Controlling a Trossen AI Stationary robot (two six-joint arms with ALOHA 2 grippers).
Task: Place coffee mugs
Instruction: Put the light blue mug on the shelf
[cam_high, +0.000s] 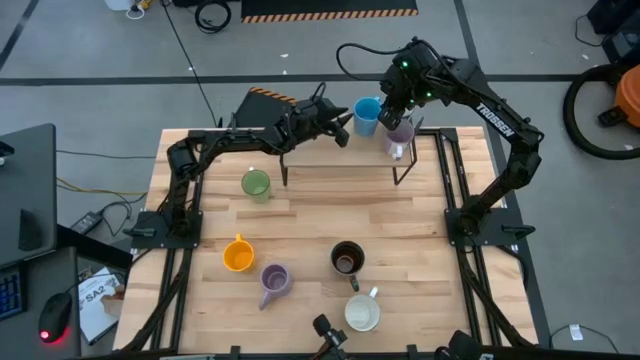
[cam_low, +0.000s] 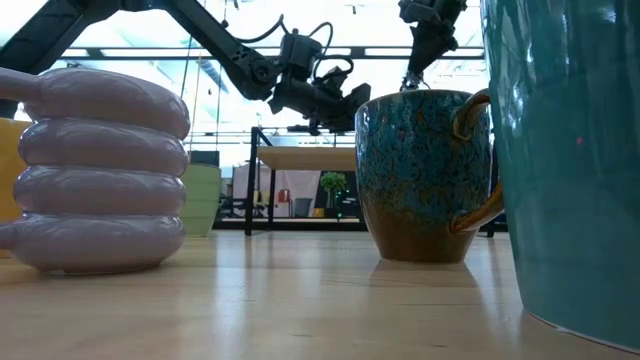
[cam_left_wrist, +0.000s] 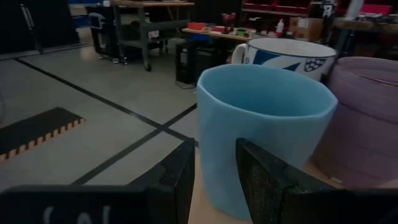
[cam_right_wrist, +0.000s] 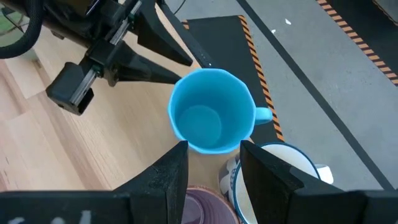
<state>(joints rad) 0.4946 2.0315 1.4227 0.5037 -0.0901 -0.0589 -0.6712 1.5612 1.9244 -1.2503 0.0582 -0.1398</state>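
Note:
A light blue mug (cam_right_wrist: 211, 112) stands upright on its base on a raised wooden shelf (cam_high: 330, 160) at the table's far edge. A lilac mug (cam_left_wrist: 367, 124) and a white mug with a blue pattern (cam_left_wrist: 292, 53) stand close beside it. My left gripper (cam_left_wrist: 214, 180) is level and open, with its fingertips just short of the blue mug's wall, toward the table's left; I see no touch. My right gripper (cam_right_wrist: 214, 177) hangs open above the shelf mugs, pointing steeply down, with nothing between its fingers.
On the table stand a green mug (cam_high: 256, 184), an orange mug (cam_high: 238, 254), a second lilac mug (cam_high: 273, 282), a dark brown mug (cam_high: 347, 258) and a teal mug (cam_high: 362, 312). The shelf's thin black legs (cam_high: 404, 170) stand at the far middle.

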